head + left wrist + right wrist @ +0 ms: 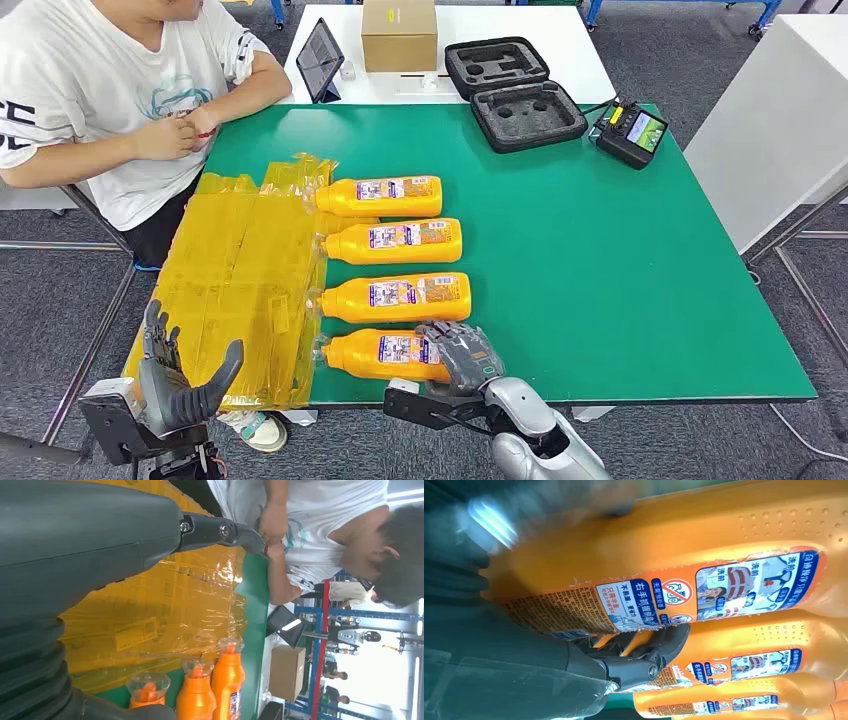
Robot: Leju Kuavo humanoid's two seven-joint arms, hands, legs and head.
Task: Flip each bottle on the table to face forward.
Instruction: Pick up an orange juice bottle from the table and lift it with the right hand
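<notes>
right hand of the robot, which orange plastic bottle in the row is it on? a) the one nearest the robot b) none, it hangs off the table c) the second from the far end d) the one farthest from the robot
a: the right hand lies over the base end of the nearest orange plastic bottle, at the near edge of the green table.

Setting: robotics lab or test workshop, indoors. Grey carpet-tile floor (640, 60). Green work table (620, 250) on metal legs, with a white table (480, 30) butted against its far edge. On these: open black foam-lined equipment case (515, 92), handheld controller with colour screen (630, 132), tablet propped upright (320, 60), plain cardboard box (399, 33). A person in a white T-shirt (110, 100) sits at the table's corner. Left wrist view shows blue metal frames (325, 630) and other people further back.
</notes>
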